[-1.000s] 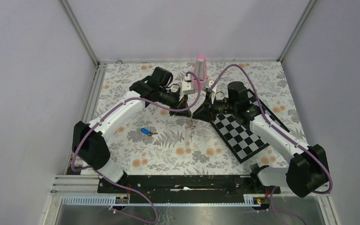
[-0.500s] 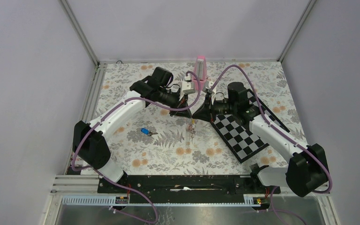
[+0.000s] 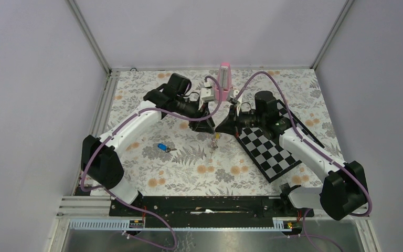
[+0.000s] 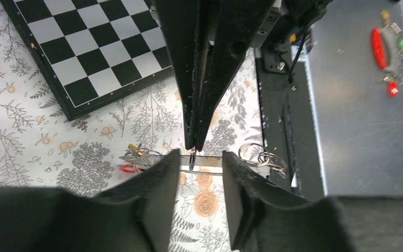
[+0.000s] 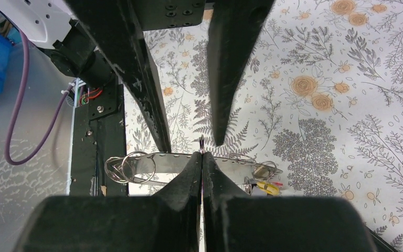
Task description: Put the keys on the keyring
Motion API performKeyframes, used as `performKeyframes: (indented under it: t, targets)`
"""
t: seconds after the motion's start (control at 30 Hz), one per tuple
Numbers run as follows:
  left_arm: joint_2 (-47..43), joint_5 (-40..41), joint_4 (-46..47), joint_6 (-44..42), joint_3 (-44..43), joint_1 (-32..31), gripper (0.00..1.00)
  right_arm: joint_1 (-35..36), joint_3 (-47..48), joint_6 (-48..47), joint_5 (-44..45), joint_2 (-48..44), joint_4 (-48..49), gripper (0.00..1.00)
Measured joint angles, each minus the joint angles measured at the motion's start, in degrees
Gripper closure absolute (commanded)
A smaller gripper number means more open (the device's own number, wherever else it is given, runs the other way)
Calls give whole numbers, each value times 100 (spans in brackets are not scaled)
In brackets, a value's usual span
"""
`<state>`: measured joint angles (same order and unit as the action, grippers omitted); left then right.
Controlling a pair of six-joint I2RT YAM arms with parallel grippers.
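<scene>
Black-and-white checkerboard [image 3: 271, 152] lying flat on floral tablecloth [image 3: 189, 173], pink block [image 3: 223, 79] upright at far edge

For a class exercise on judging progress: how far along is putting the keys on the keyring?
Done: the yellow key seems to sit among the rings of the keyring. In hand: the right tool is shut on the keyring, the left tool open around it. Left: the blue key lies apart on the table.

From above your keyring [image 3: 214, 140] too small to tell ring from strap, in your right wrist view its middle hidden behind the right gripper [image 5: 202, 155], yellow key [image 5: 266, 186] half covered there, blue key [image 3: 162, 147] out of view.
</scene>
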<state>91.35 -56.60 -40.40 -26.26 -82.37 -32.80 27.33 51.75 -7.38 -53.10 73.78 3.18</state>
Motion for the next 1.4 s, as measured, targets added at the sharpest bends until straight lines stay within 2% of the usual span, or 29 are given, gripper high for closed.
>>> performKeyframes:
  t: [0.13,0.27,0.4,0.67,0.97,1.07,1.13,1.17,1.33,1.4]
  targets:
    - [-44,-507,688,564,221,358,46,-20,195,184,4,0,-72,100]
    - [-361,-826,2308,1797,1228,743,44,-63,380,509,-13,0,26,100]
    - [-664,-966,3919,3018,2155,748,49,-140,424,951,-55,31,273,100]
    - [-748,-986,5431,4072,2334,704,60,-201,343,1707,-153,136,970,100]
    - [-750,-990,5941,4483,2391,704,77,-201,269,1991,-223,140,1235,100]
    - [-750,-1036,6004,4557,2391,704,87,-216,269,2013,-221,140,1261,100]
    - [-750,-1064,6022,4577,2391,702,98,-225,267,2022,-216,146,1263,100]
    - [-750,-1075,6017,4581,2391,702,100,-229,267,2022,-214,151,1266,100]
    - [-752,-1088,5842,4446,2387,702,100,-238,227,1991,-205,160,1296,100]
    - [-752,-1082,5582,4240,2341,695,100,-238,184,1912,-205,160,1257,96]
